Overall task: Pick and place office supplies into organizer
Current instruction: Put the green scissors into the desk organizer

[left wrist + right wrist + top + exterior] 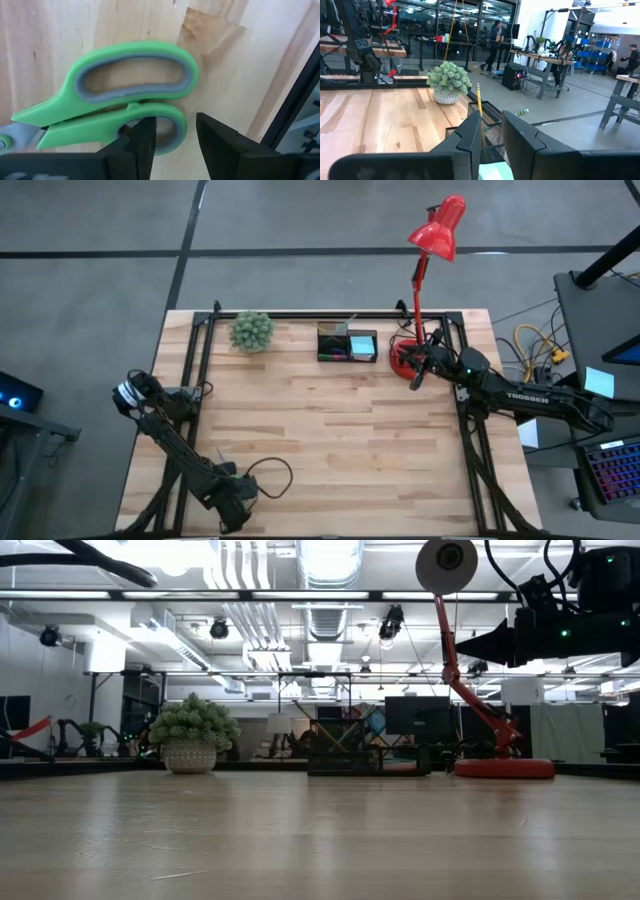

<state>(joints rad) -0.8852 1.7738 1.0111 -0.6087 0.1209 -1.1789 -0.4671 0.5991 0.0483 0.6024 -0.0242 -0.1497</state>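
Green-handled scissors lie flat on the wood table in the left wrist view; the high view shows them partly hidden beneath the left arm. My left gripper is open near the table's near-left corner, pointing down, its fingers on either side of the smaller handle loop's end. The black mesh organizer stands at the far edge with a yellow pencil leaning in it and a light-blue sticky pad. My right gripper is open and empty, raised to the right of the organizer. My left gripper comes from above with one finger over the hole of the smaller handle loop and the other outside its rounded end. Whether either finger touches the rim, I cannot tell. The scissors lie flat on the table.
A small potted plant sits left of the organizer. The red desk lamp's base stands just beside my right gripper, and its arm rises to the head. Black frame rails run along the table's edges. Bare wood spans the middle.
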